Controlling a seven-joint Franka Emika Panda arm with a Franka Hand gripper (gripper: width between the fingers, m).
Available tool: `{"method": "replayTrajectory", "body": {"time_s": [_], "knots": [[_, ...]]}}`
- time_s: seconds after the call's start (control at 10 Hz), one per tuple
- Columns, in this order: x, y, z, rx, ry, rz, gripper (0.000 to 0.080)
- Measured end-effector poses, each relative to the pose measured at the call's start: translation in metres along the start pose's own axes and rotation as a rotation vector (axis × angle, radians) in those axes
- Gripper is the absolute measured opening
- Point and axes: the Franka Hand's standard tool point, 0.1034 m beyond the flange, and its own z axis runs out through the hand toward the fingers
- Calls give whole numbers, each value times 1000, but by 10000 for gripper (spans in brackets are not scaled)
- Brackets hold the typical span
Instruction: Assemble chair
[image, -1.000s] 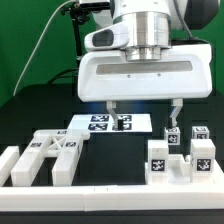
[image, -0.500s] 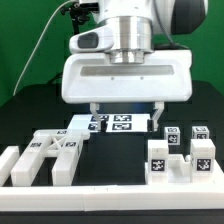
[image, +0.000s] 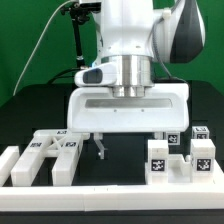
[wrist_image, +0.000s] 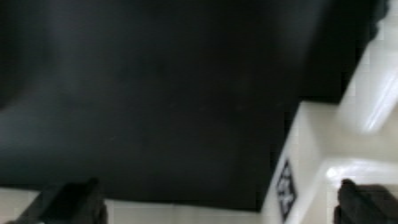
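Tool lowered toward the table — spread wide (nothing held), chair parts either side.

The chair pieces look matte white plastic, the table perhaps matt black cloth, the arm glossy.

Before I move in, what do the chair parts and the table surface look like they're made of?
Chair parts: probably plastic with a matte white finish. They show soft, even shading with no glare, and there are printed black-and-white tags on their faces. Table surface: black and dull, perhaps a mat or fabric cover. It reflects almost nothing, so the exact material is unclear.
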Motion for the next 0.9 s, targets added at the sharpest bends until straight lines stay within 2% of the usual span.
{"method": "replayTrajectory", "body": {"time_s": [0.2,0.4,0.6,0.9], "knots": [[5,-13,1,7,7,21,649],[3,-18,15,5,0,22,649],[3,-25,20,8,-2,39,649],[3,-25,20,8,-5,45,629]]}}
